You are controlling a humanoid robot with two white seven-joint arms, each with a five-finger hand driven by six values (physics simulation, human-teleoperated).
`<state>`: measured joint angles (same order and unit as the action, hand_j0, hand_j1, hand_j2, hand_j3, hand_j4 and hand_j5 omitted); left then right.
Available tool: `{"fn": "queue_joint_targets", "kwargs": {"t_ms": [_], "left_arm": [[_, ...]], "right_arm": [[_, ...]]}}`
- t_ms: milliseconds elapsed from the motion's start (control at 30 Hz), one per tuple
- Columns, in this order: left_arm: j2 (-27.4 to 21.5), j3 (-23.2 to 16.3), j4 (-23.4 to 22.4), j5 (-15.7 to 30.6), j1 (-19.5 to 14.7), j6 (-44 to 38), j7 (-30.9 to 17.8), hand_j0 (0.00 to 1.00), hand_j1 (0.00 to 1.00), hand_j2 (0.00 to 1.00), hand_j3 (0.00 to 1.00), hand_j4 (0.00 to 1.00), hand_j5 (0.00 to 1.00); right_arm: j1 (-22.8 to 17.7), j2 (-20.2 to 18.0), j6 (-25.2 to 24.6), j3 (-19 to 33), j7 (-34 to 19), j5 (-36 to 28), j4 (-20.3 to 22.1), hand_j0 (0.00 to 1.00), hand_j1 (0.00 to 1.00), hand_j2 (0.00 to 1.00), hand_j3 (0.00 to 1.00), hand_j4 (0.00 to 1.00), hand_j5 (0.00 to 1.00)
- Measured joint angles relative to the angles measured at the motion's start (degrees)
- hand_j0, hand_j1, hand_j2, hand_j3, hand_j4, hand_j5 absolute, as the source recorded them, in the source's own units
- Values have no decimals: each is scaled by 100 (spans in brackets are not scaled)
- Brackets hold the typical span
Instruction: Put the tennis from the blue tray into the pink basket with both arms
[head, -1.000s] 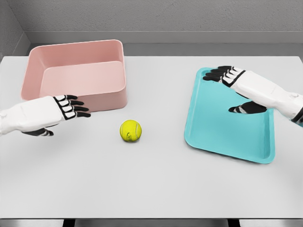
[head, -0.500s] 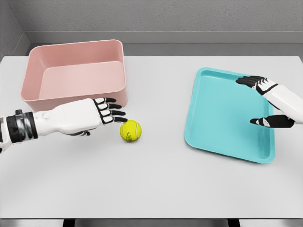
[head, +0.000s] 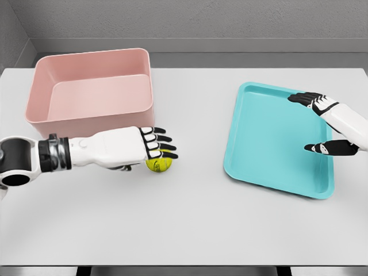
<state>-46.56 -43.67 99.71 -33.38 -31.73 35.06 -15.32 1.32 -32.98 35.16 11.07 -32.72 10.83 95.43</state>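
A yellow tennis ball [head: 160, 165] lies on the white table between the pink basket [head: 92, 89] and the blue tray [head: 276, 138]. My left hand [head: 155, 146] reaches in from the left and lies over the top of the ball, its fingers stretched out across it, not closed around it. The top part of the ball is hidden beneath the hand. My right hand [head: 322, 123] hovers above the right edge of the tray, fingers spread and holding nothing. The tray holds nothing.
The pink basket stands at the back left with nothing inside it. The table [head: 190, 218] ends at the front edge near the bottom of the view. A grey wall runs behind the table.
My left hand has moved right, from beside the basket to over the ball. My right hand drew back from the tray's middle to its right edge, then stayed still. The ball has not moved.
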Motion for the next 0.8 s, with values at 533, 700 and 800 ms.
{"fn": "queue_joint_targets", "kwargs": {"t_ms": [533,700,800], "left_arm": [[283,-470,-467,59,-246,1,-3,100,100,100,100,100,100],[409,-519,-668,57,-369,1,-8,100,100,100,100,100,100],[495,-567,-781,53,-378,1,-8,100,100,100,100,100,100]], "right_arm": [[-9,-2,0,0,0,2,-36,100,100,100,100,100,100],[-9,-2,0,0,0,0,-35,100,100,100,100,100,100],[-9,-2,0,0,0,0,-36,100,100,100,100,100,100]]}}
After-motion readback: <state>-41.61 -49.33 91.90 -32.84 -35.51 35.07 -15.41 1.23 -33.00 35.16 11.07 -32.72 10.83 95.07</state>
